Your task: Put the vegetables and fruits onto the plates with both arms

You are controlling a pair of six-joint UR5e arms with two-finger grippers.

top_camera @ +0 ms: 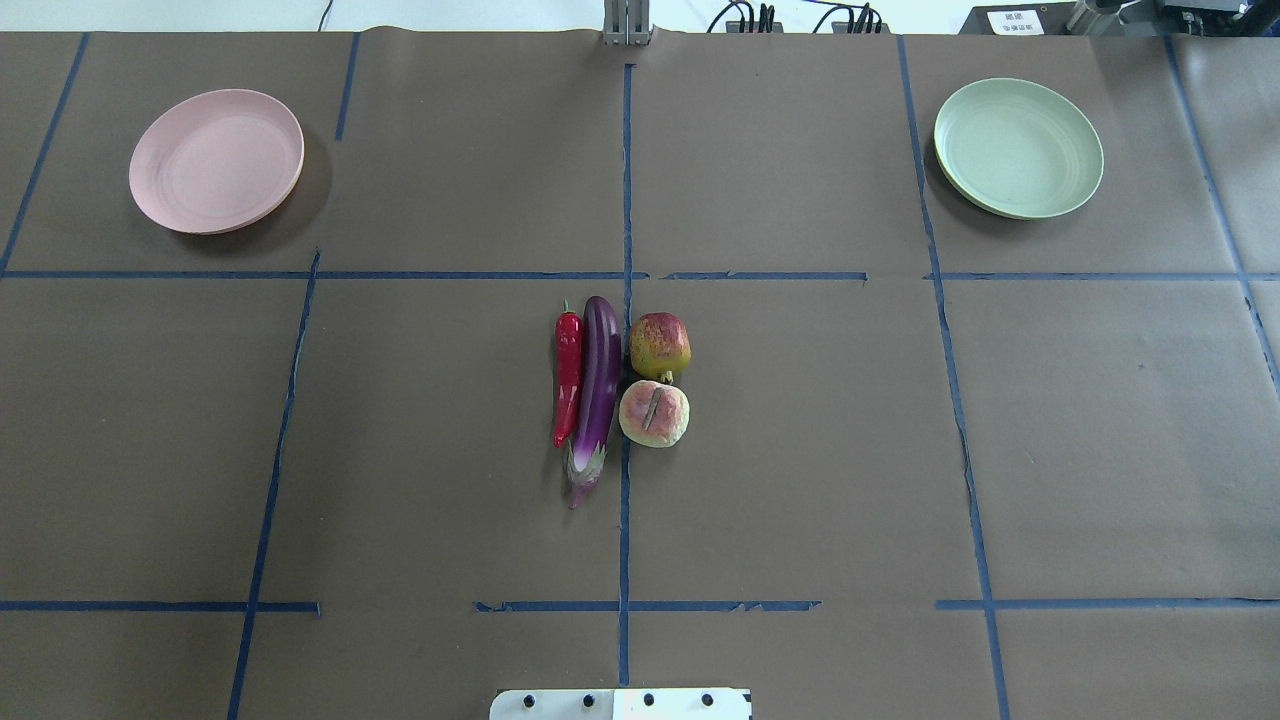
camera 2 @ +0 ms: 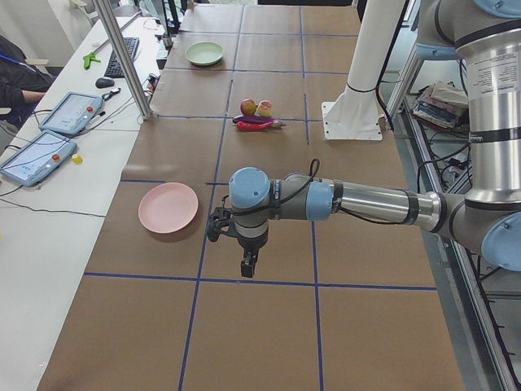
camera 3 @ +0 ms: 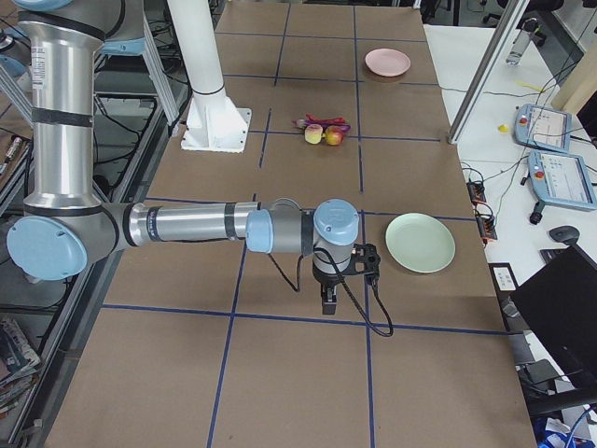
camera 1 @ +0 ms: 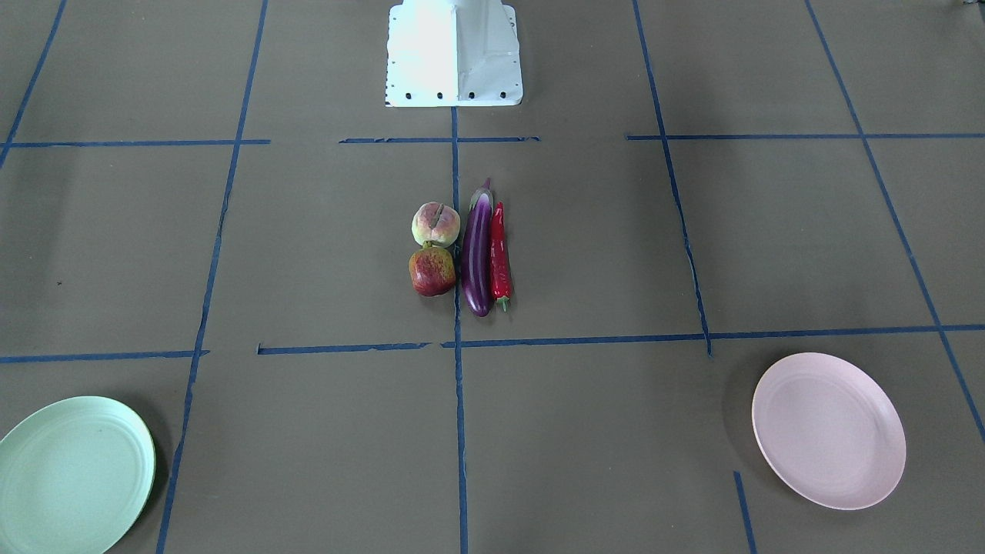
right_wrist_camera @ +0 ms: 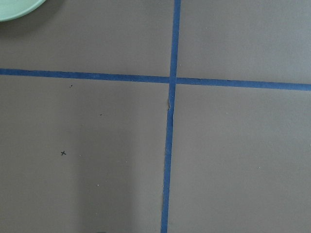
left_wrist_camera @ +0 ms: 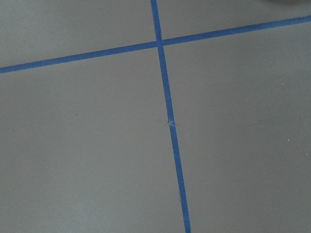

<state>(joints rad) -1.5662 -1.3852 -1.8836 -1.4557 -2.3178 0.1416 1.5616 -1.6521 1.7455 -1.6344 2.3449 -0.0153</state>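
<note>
Brown paper desk (top_camera: 400, 450), blue tape grid (top_camera: 626, 180), I see eggplant (top_camera: 597, 385), chili (top_camera: 567, 375), peach (top_camera: 654, 413), pomegranate (top_camera: 659, 345) clustered at centre, pink plate (top_camera: 216, 160) and green plate (top_camera: 1018, 148) at far corners, jaws of left arm (camera 2: 358, 199) and right arm (camera 3: 187, 224), open or closed I cannot tell

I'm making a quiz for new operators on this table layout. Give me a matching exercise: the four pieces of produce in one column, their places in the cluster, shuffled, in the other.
Things:
1. chili
2. eggplant
3. peach
4. pomegranate

Places:
A. the fruit nearer the robot's base
B. the fruit farther from that base
C. between a vegetable and the two fruits
D. outermost, on the side of the pink plate

Pairs: 1-D, 2-C, 3-A, 4-B
</note>
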